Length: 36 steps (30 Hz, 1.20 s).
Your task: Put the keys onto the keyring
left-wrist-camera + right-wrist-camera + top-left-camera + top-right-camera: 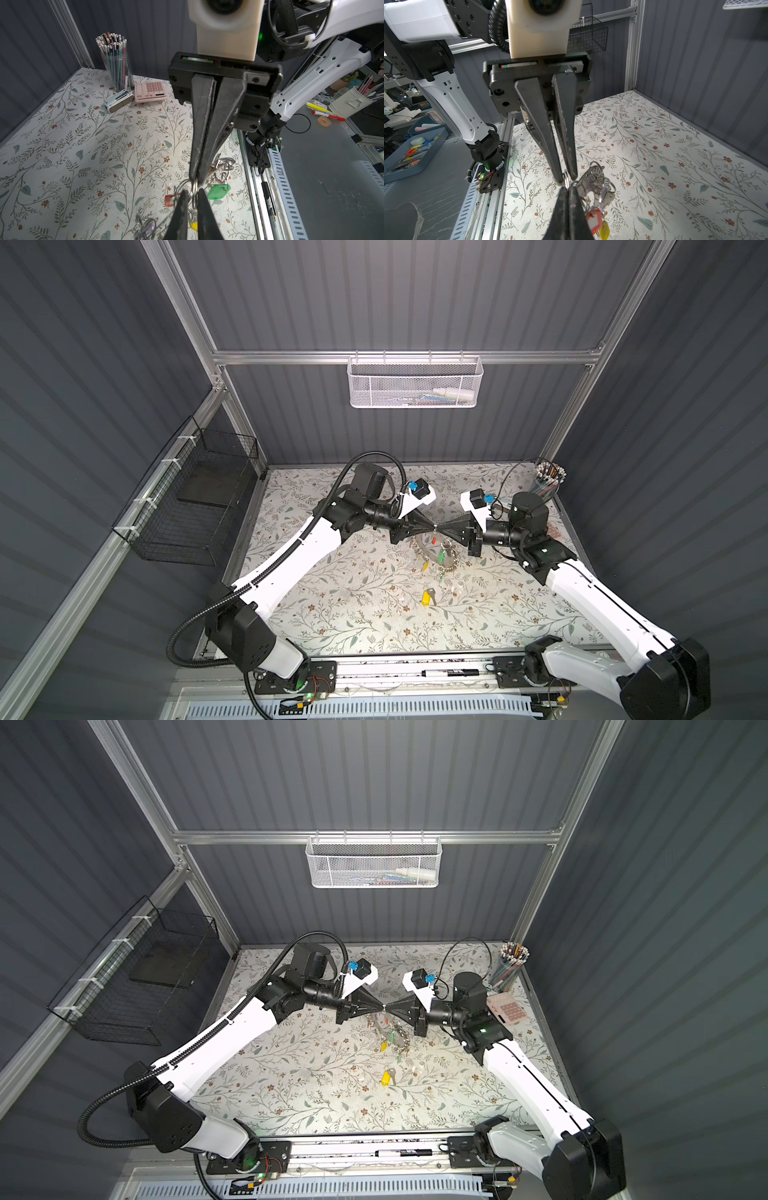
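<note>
Left of centre in a top view, my left claw (431,527) is pointing right, jaws sitting nearly together either side of a small split ring (566,180). Whether they're biting it, I can't tell. Just right of it, my right claw (440,527) is meeting it tip to tip, pressed together and pinching that same split ring. The keyring (422,549) is dangling just below the tips, tagged keys (593,217) hanging off it. Lower down, one yellow-tagged key (427,597) is lying loose on the table (332,593). I'm reckoning the split ring is stiff, springy and slick, so gripping its rim; the loose key looks light and rigid, best taken by its plastic tag.
</note>
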### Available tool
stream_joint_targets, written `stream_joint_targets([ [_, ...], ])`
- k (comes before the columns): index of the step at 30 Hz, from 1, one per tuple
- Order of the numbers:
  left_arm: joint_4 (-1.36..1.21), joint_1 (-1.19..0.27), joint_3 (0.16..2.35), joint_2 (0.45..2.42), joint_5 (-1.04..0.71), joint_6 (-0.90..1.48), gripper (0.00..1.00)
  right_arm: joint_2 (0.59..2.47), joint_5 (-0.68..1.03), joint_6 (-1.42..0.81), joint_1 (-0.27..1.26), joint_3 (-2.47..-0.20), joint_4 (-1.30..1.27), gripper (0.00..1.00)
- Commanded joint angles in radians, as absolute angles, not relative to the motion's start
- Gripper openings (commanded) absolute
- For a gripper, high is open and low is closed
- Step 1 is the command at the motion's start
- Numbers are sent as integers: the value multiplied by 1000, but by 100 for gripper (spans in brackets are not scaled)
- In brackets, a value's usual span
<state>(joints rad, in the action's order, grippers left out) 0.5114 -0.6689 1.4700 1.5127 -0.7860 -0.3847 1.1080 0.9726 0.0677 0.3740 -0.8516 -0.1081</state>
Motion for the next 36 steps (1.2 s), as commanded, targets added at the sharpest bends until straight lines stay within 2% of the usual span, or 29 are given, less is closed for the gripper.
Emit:
stream_joint_targets([
  [1,553,-678,1512,1534,-793,-405,11,1095,996,57,378,-862,-160,0],
  [8,557,-681,1518,1540,-793,-409,0,1095,995,60,379,-862,-156,0],
  [12,528,-683,1503,1520,-777,-397,0,1098,984,53,376,-863,-159,0],
  [13,505,-683,1492,1512,-768,-384,0,1098,975,39,376,-866,-160,2],
  [16,412,-681,1447,1470,-738,-320,0,1087,952,-30,359,-868,-193,27],
  [21,155,-683,1298,1380,-704,-135,0,1022,779,-219,287,-821,-282,39],
  [23,66,-687,1252,1347,-693,-72,0,1006,782,-277,257,-808,-295,41],
  [27,-152,-702,1119,1268,-645,40,0,992,798,-347,238,-755,-363,41],
  [36,-432,-760,982,1224,-492,180,0,1002,884,-368,264,-707,-428,37],
])
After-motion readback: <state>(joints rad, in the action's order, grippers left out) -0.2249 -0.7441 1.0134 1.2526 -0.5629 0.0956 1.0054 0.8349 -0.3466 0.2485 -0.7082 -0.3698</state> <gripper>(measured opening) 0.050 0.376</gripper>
